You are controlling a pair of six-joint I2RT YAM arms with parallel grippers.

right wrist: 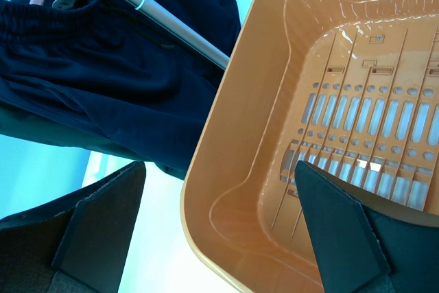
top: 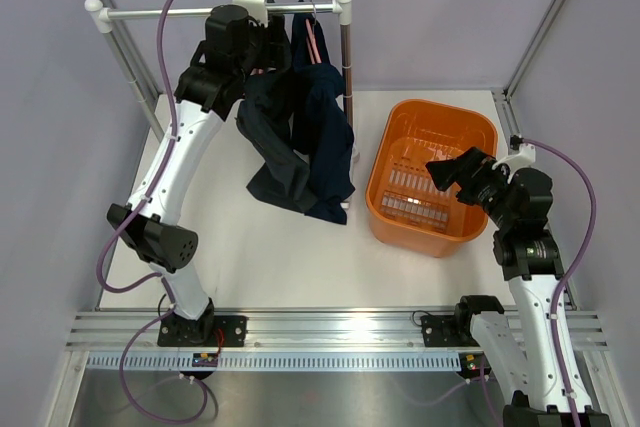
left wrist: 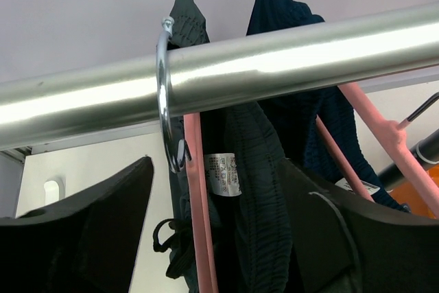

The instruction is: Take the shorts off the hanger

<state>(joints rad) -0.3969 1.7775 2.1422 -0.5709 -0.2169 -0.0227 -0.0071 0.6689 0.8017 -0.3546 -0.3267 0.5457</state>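
Left wrist: shorts (left wrist: 255, 190) hang before parted left claw (left wrist: 216, 169).

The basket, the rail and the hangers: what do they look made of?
The basket looks like moulded orange plastic: glossy, with slotted holes in its floor. The rail looks like polished metal, silvery with bright streaks of reflection. The hangers seem to be pink plastic, with a shiny metal hook.

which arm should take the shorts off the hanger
Left: the left gripper is open at the rail, pink hanger and shorts between its fingers. The right gripper hangs open over the orange basket.
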